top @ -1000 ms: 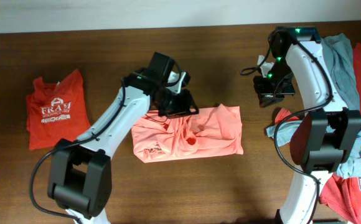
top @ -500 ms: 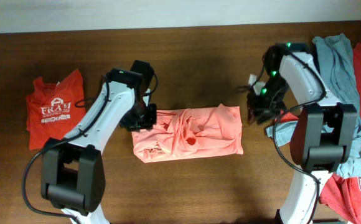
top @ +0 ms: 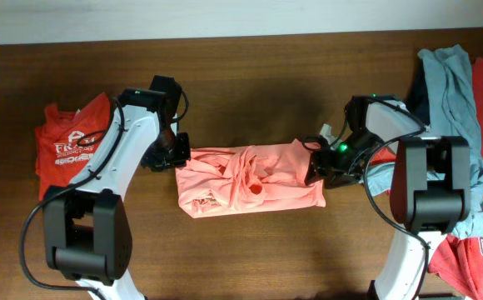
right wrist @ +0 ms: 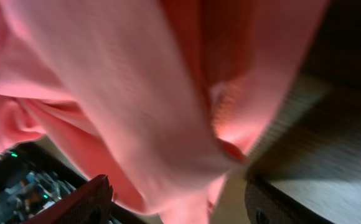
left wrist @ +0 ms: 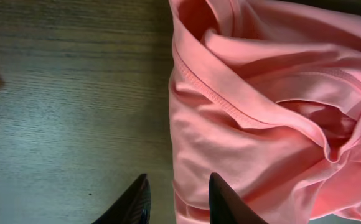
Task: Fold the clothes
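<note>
That salmon-pink shirt [top: 250, 179] looks soft and floppy, best pinched at its left and right edges; left gripper [left wrist: 177, 200] sits partly apart, right gripper [right wrist: 174, 200] wide apart.

Salmon-pink shirt [right wrist: 124, 93], blurred close-up

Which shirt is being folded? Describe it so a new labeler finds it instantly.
Middle of the dark wooden table, between the left pincer and right pincer: the salmon-pink T-shirt, a rumpled rectangular bundle. It is paler than the red-orange printed shirt at the left and lies apart from the loose heap of clothes at the right.
</note>
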Action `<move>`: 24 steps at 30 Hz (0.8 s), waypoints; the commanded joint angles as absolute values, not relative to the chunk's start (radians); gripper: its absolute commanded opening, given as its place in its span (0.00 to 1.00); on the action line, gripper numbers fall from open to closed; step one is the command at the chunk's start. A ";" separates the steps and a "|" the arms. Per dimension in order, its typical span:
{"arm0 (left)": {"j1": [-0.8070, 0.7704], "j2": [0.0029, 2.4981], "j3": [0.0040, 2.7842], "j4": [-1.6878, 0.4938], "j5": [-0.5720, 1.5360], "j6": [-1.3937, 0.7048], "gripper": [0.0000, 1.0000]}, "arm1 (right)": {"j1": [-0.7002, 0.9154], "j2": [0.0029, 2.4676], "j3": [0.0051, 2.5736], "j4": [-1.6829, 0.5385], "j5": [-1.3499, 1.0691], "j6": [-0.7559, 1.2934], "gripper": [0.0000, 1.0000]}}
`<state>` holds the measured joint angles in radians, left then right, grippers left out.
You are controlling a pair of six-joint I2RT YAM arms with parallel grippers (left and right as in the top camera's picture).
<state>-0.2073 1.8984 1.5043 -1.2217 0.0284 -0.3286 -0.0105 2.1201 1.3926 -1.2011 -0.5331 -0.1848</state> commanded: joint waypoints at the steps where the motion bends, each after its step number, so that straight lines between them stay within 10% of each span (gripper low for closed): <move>1: -0.208 1.896 1.506 -1.222 0.022 -0.311 0.31 | -0.011 2.138 1.329 -1.123 -0.598 -0.178 0.73; 6: -0.208 1.896 1.506 -1.232 0.022 -0.308 0.32 | 0.006 2.138 1.325 -1.094 -0.592 -0.162 0.05; 24: -0.207 1.896 1.507 -1.247 0.022 -0.297 0.32 | -0.080 2.003 1.748 -1.392 -0.275 -0.127 0.04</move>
<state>-0.2073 1.8984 1.5043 -1.2453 0.0284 -0.3096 -0.1585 2.0773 1.6978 -1.3682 -0.3061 -0.1116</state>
